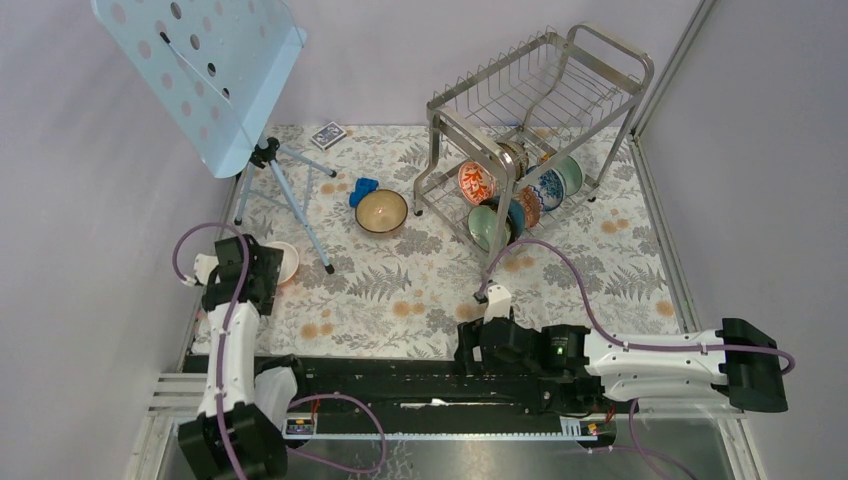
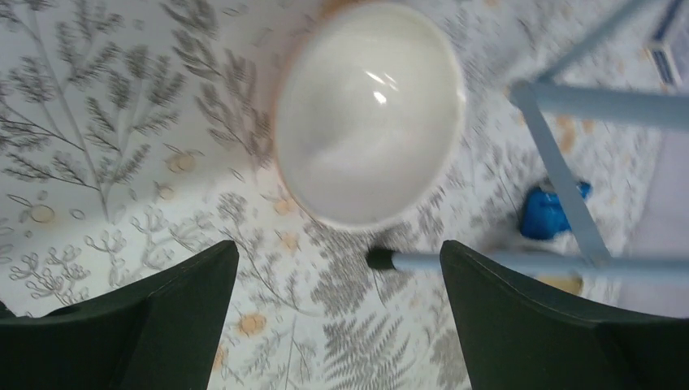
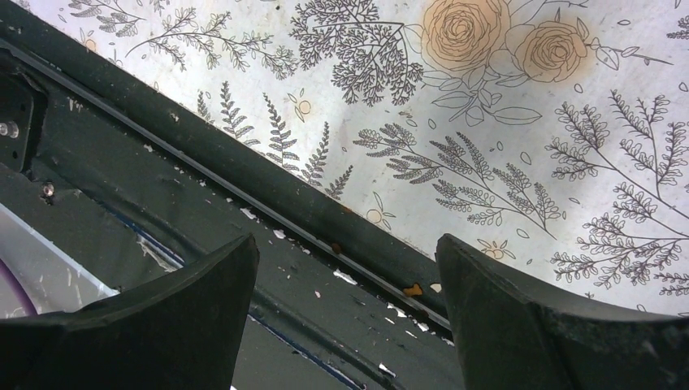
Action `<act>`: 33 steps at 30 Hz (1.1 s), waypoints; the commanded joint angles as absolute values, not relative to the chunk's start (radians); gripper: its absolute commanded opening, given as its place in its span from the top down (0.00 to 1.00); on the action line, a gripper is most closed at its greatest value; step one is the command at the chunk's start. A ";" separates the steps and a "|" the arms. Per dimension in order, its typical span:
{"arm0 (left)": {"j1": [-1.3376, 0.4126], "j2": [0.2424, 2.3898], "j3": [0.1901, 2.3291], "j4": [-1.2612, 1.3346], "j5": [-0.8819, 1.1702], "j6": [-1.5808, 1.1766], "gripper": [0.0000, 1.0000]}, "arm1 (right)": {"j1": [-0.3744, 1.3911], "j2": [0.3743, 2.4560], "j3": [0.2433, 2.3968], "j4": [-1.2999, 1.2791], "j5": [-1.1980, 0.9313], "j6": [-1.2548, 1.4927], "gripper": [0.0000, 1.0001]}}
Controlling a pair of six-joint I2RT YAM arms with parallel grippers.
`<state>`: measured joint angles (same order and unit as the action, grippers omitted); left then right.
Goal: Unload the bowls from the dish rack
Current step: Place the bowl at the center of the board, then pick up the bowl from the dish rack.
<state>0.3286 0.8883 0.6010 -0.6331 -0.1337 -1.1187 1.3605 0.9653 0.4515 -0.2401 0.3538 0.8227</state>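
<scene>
Sitting mouth-up, the white bowl (image 2: 370,114) lies clear of spread left claw (image 2: 337,252).

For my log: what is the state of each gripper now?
Left gripper: open, empty, by the white bowl.
Right gripper: open, empty.

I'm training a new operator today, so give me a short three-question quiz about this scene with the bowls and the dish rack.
1. True or false: the left hand is gripping the white bowl.
2. Relative to the dish rack, where is the brown bowl? A) on its top shelf B) on the table to its left C) inside the white bowl
3. Fill in: the bowls not yet unloaded sit on the rack's ____ shelf.
Key: 1 false, the hand is open above it; 2 B; 3 lower.
</scene>
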 commanded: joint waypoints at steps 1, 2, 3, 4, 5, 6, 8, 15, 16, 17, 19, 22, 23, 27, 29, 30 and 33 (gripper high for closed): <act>0.202 0.785 0.705 -0.702 -0.176 -1.069 0.01 | 1.364 0.931 0.489 -0.267 0.367 0.810 0.13; 0.157 0.765 0.722 -0.712 -0.189 -1.059 0.01 | 1.364 0.926 0.486 -0.267 0.369 0.811 0.13; 0.115 0.751 0.738 -0.718 -0.203 -1.043 0.01 | 1.364 0.923 0.486 -0.269 0.374 0.813 0.13; 0.067 0.738 0.755 -0.734 -0.219 -1.024 0.01 | 1.364 0.918 0.485 -0.271 0.377 0.815 0.13; 0.022 0.722 0.771 -0.749 -0.234 -1.009 0.01 | 1.364 0.916 0.485 -0.271 0.381 0.817 0.13; -0.022 0.704 0.780 -0.756 -0.246 -0.994 0.01 | 1.364 0.915 0.486 -0.272 0.383 0.817 0.13; -0.100 0.657 0.776 -0.751 -0.242 -0.960 0.01 | 1.364 0.918 0.487 -0.270 0.386 0.819 0.13; -0.234 0.571 0.705 -0.671 -0.077 -0.829 0.01 | 1.364 0.954 0.529 -0.315 0.452 0.812 0.12; -0.253 0.564 0.695 -0.660 -0.061 -0.814 0.01 | 1.364 0.957 0.538 -0.328 0.473 0.814 0.12; -0.272 0.558 0.687 -0.650 -0.055 -0.804 0.01 | 1.364 0.959 0.546 -0.340 0.494 0.819 0.12; -0.313 0.551 0.675 -0.624 -0.042 -0.785 0.01 | 1.364 0.962 0.556 -0.365 0.545 0.832 0.12; -0.376 0.566 0.676 -0.595 -0.038 -0.759 0.01 | 1.364 0.964 0.566 -0.386 0.619 0.848 0.12; -0.396 0.576 0.681 -0.588 -0.042 -0.751 0.01 | 1.364 0.964 0.569 -0.392 0.638 0.848 0.12; -0.491 0.621 0.702 -0.567 -0.082 -0.714 0.01 | 1.364 0.959 0.583 -0.408 0.703 0.859 0.12; -0.555 0.648 0.709 -0.548 -0.111 -0.702 0.01 | 1.364 0.950 0.591 -0.427 0.743 0.879 0.13; -0.592 0.660 0.712 -0.533 -0.132 -0.695 0.01 | 1.364 0.941 0.601 -0.462 0.768 0.900 0.13; -0.714 0.705 0.712 -0.473 -0.178 -0.677 0.01 | 1.364 0.893 0.606 -0.506 0.810 0.922 0.12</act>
<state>-0.5930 0.6601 0.6727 -0.6014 -0.0990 -0.7300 1.3605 0.9516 0.5583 -0.4232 0.6716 0.8673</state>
